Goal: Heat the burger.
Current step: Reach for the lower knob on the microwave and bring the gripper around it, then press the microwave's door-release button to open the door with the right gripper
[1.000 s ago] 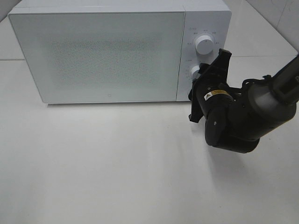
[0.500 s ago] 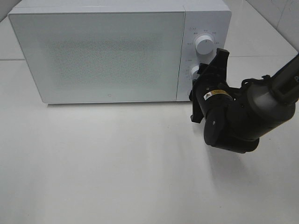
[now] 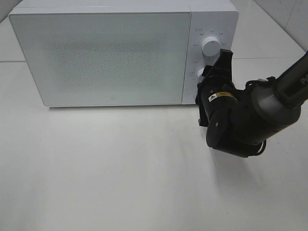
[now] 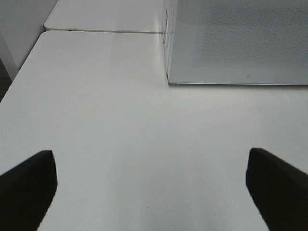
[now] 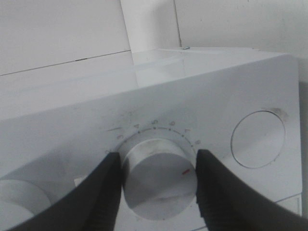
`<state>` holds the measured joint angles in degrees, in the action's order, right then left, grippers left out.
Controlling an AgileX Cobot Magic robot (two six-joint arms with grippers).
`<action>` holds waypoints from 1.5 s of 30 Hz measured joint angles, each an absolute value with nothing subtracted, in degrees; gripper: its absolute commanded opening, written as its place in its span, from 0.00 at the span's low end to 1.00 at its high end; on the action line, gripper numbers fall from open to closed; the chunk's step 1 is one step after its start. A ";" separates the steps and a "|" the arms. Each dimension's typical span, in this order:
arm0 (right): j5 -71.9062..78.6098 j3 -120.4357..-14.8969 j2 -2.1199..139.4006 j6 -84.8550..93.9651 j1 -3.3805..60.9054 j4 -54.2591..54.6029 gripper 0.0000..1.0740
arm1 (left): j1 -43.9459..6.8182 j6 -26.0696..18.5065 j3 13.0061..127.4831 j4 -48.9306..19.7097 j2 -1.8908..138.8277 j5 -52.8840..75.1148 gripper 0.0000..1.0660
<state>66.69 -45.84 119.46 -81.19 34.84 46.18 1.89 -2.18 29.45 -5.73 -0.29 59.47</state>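
The burger is out of view. The white microwave (image 3: 106, 53) stands at the back of the table with its door closed. My right gripper (image 3: 208, 77) is at the control panel, its two black fingers pressed against opposite sides of the lower knob (image 5: 159, 178), shut on it. That knob's red mark points toward one finger (image 5: 211, 192). My left gripper (image 4: 154, 192) hangs open over the bare table in front of the microwave's left corner, with nothing between its fingertips.
The upper knob (image 3: 210, 46) sits above the gripped one on the microwave's panel. A round button (image 5: 257, 139) lies on the far side of the lower knob. The white table (image 3: 96, 168) stretches in front of the microwave.
The right arm has shifted slightly left and closer to the microwave, its wrist turning a little while the fingers stay on the lower knob. The left gripper has not moved.
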 measured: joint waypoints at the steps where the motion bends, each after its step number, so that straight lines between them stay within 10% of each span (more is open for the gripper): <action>1: 66.69 -45.84 119.46 -80.73 34.84 46.18 0.52 | 1.89 -2.18 29.45 -5.73 -0.29 59.47 0.96; 26: 56.04 -38.27 111.67 -68.18 35.07 35.35 0.64 | 1.89 -2.18 29.45 -5.73 -0.29 59.47 0.96; 45: 5.73 -37.24 89.73 -13.52 34.89 11.80 0.64 | 1.89 -2.18 29.45 -5.73 -0.29 59.47 0.96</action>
<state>5.73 -37.24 89.73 -13.52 34.89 11.80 1.89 -2.18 29.45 -5.73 -0.29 59.47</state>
